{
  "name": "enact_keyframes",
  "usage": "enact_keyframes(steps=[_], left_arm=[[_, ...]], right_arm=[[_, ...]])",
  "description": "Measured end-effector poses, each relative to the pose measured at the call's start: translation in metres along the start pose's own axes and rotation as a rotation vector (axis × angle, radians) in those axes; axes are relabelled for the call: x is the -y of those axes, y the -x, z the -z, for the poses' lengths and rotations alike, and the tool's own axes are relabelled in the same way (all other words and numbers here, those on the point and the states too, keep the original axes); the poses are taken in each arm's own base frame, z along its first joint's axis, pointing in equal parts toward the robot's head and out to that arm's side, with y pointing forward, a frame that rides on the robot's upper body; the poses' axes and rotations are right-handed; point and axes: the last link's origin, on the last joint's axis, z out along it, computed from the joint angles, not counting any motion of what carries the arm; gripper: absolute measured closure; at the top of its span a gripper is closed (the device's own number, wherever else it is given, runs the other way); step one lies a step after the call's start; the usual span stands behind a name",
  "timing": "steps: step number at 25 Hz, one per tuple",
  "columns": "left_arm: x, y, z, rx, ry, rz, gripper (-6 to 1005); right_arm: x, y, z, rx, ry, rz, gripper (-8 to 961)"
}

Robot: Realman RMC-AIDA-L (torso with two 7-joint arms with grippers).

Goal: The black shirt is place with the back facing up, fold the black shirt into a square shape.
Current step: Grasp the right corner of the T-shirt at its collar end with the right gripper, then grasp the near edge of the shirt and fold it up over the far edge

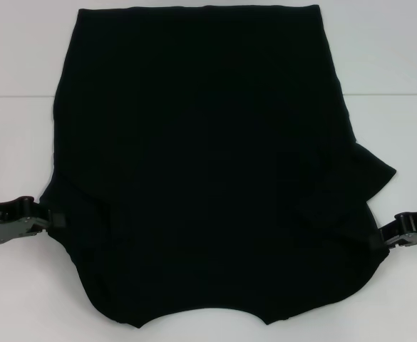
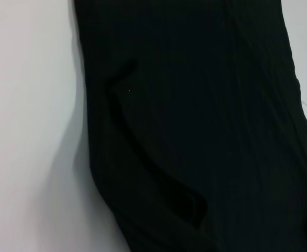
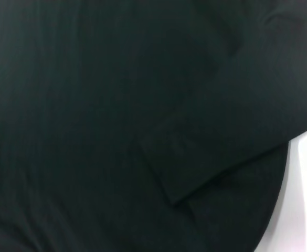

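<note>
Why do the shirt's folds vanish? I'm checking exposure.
Head view: the black shirt reads near-uniform black on the bright white table, creases faint. Left wrist view: soft shadow along the hem. Right wrist view: the sleeve edge looks soft.

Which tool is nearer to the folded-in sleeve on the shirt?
Right. The right tool is beside the folded sleeve; the left tool is across the shirt.

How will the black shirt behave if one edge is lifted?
The shirt will probably sag: its sleeves already lie folded inward and its near edge is wavy. It looks thin and light. One lifted edge may drag the rest across the table.
</note>
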Motion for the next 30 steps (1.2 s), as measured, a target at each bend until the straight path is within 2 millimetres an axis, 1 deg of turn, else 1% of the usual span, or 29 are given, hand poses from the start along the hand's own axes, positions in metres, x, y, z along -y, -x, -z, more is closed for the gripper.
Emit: enact_keyframes(steps=[2, 7, 13, 16, 20, 25, 28, 30], left_arm=[[0.000, 0.000, 0.000, 0.001, 0.000, -0.001, 945], [0.000, 0.002, -0.002, 0.009, 0.005, -0.002, 944], [-0.005, 0.005, -0.004, 0.048, 0.022, -0.040, 944], [-0.013, 0.012, -0.005, 0.110, 0.062, -0.085, 944], [-0.024, 0.024, -0.003, 0.208, 0.123, -0.133, 943], [-0.022, 0.043, 0.002, 0.309, 0.134, -0.137, 943], [-0.019, 0.050, 0.006, 0.343, 0.126, -0.130, 943], [-0.019, 0.053, 0.007, 0.360, 0.129, -0.124, 942]], right_arm=[[0.000, 0.000, 0.000, -0.003, 0.003, -0.004, 644], [-0.001, -0.001, 0.000, -0.007, 0.006, -0.005, 877], [0.004, -0.004, 0.005, -0.009, 0.003, -0.006, 931], [0.007, -0.012, 0.010, -0.033, 0.009, -0.016, 931], [0.016, -0.032, 0.026, -0.069, 0.011, -0.045, 932], [0.027, -0.066, 0.041, -0.114, 0.019, -0.100, 932], [0.032, -0.085, 0.044, -0.143, 0.032, -0.133, 931], [0.034, -0.094, 0.045, -0.156, 0.039, -0.148, 931]])
